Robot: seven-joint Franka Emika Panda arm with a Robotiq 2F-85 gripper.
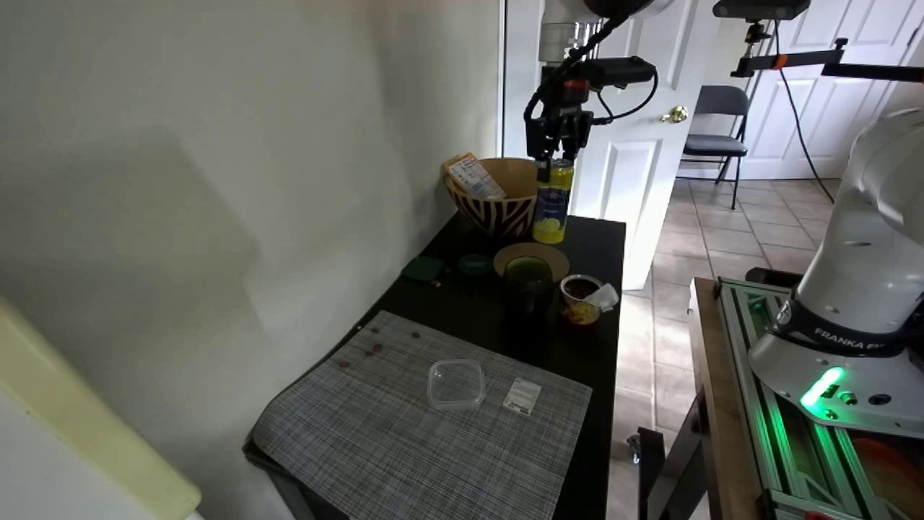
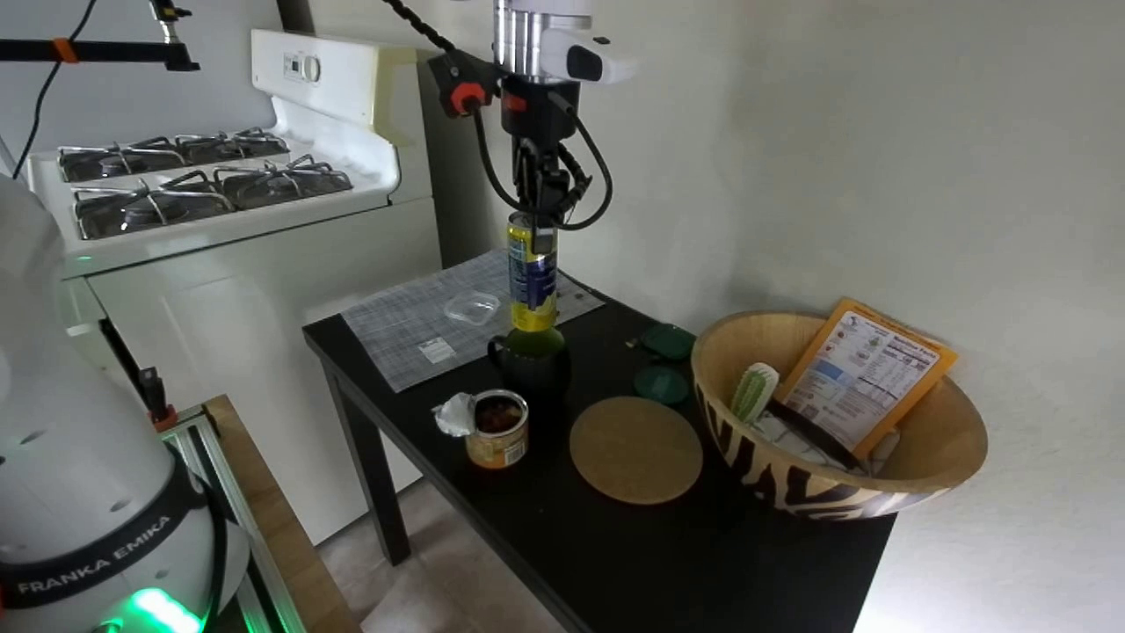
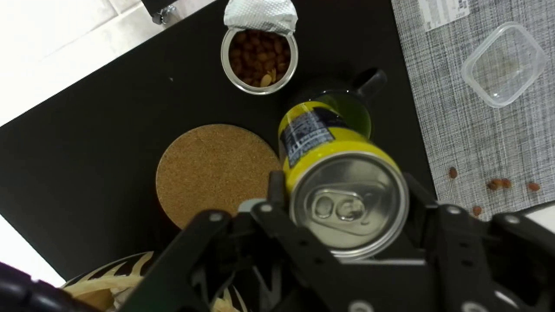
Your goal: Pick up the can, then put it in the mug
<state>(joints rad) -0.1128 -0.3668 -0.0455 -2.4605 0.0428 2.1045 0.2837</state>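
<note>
The yellow can with dark blue panels hangs upright in my gripper. Its body also shows in an exterior view. In the wrist view the can's lid lies between the two fingers, which are shut on its upper end. The dark green mug stands on the black table, handle toward the placemat. The can's lower end is above the mug, a small gap over its rim. In the wrist view the can covers part of the mug's green inside, slightly toward the cork disc.
An opened tin of nuts with a peeled foil lid stands beside the mug. A round cork disc and green lids lie near. A zebra-patterned basket holds packets. A clear plastic tub sits on the grey placemat.
</note>
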